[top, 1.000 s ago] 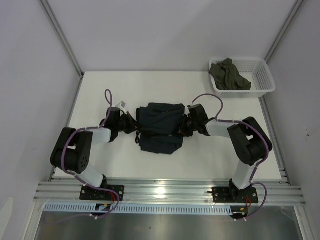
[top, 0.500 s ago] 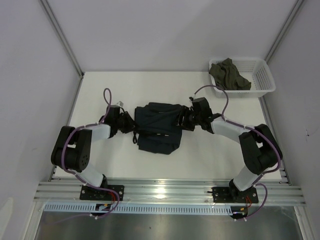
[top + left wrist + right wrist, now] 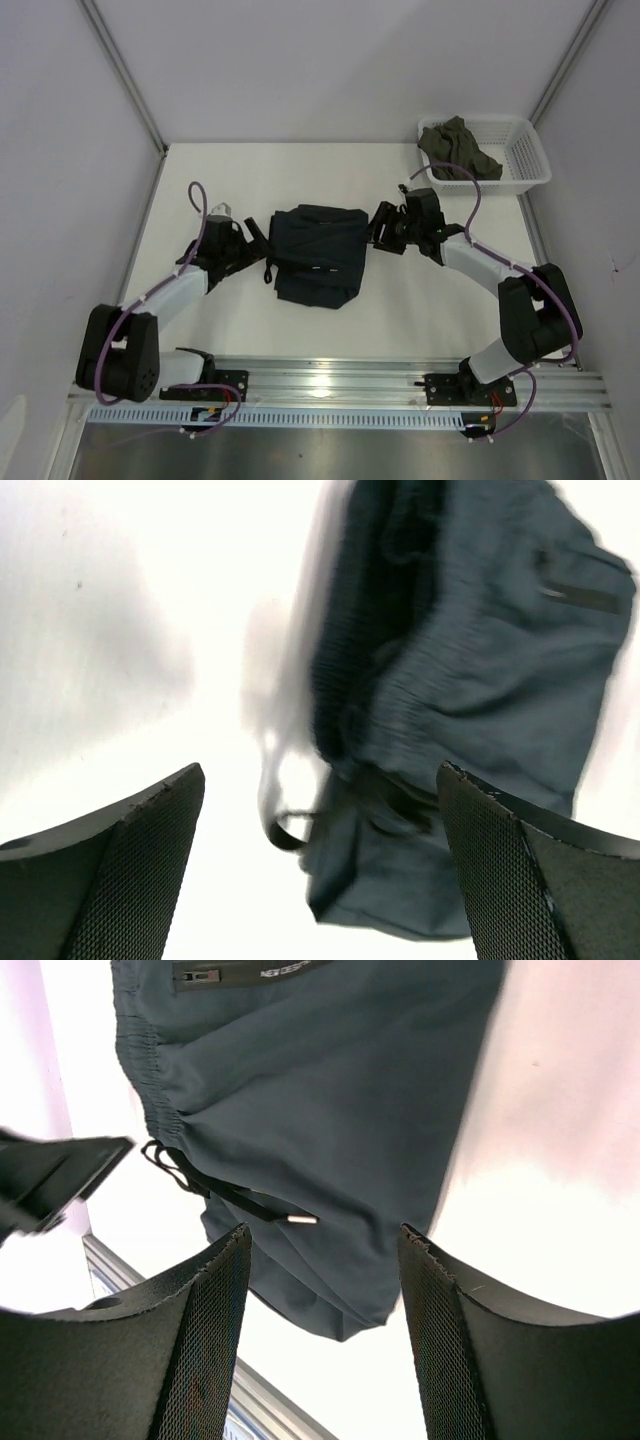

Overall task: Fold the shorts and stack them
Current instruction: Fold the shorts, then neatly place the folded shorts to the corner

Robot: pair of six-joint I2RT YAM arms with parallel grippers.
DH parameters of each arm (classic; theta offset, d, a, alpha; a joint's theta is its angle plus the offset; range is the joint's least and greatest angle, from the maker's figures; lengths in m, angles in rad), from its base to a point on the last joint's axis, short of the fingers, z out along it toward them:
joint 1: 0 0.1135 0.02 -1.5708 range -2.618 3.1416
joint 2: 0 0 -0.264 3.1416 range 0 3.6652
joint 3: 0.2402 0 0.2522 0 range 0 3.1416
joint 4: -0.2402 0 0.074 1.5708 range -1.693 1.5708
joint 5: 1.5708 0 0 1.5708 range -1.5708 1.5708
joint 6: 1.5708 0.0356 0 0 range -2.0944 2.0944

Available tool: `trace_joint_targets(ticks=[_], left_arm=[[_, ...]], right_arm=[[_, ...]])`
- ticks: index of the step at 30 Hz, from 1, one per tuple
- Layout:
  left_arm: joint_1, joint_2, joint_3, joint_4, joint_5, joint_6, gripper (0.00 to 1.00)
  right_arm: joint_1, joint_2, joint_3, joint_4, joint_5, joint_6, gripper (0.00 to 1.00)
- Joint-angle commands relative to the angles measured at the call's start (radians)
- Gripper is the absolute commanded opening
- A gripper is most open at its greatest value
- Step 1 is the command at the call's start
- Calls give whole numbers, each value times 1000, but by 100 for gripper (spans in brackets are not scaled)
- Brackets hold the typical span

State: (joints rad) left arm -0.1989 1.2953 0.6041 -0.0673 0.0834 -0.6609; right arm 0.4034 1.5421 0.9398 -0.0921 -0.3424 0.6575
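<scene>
The dark teal-navy shorts (image 3: 318, 253) lie folded in a compact bundle at the table's middle, a black drawstring (image 3: 268, 272) trailing off their left edge. My left gripper (image 3: 256, 245) sits just left of them, open and holding nothing. In the left wrist view the shorts (image 3: 480, 660) and a cord loop (image 3: 285, 835) lie beyond its wide-set fingers (image 3: 130, 870). My right gripper (image 3: 381, 229) hovers off their right edge, open and empty. In the right wrist view the shorts (image 3: 320, 1080) and a metal-tipped drawstring (image 3: 240, 1200) lie past its fingertips (image 3: 210, 1330).
A white plastic basket (image 3: 527, 150) stands at the back right corner with an olive-green garment (image 3: 457, 150) in it. An aluminium rail (image 3: 330, 380) runs along the near table edge, and grey walls close in both sides.
Both grippers have opened and let go of the shorts' edges. The left arm has drawn back to the left, the right arm to the right and back. The shorts stay folded.
</scene>
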Motion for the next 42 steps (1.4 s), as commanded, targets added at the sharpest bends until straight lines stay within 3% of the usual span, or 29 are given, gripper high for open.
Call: trace_joint_targets(ticks=[1, 5, 9, 15, 22, 26, 32, 36, 42], left_arm=[[-78, -97, 68, -100, -120, 11, 99], [-169, -111, 82, -154, -123, -67, 99], [-223, -119, 22, -96, -54, -144, 99], [-388, -88, 26, -25, -79, -220, 99], [-488, 74, 222, -49, -127, -181, 99], [-508, 223, 380, -222, -220, -135, 98], [-519, 448, 636, -357, -319, -56, 98], [-534, 558, 720, -485, -387, -28, 98], [-551, 637, 750, -509, -416, 4, 98]], right_arm=[[-23, -54, -25, 3, -20, -22, 62], [-41, -74, -44, 5, -33, -19, 62], [-51, -96, -52, -4, -38, -22, 62], [-71, -128, -65, -6, -46, -21, 62], [-100, -161, -87, -35, -23, -24, 62], [-136, -210, -122, -26, -21, -21, 62], [-178, -231, -131, -46, -43, -38, 62], [-212, -255, -147, -47, -66, -45, 62], [-259, -270, -174, -37, -107, -56, 62]])
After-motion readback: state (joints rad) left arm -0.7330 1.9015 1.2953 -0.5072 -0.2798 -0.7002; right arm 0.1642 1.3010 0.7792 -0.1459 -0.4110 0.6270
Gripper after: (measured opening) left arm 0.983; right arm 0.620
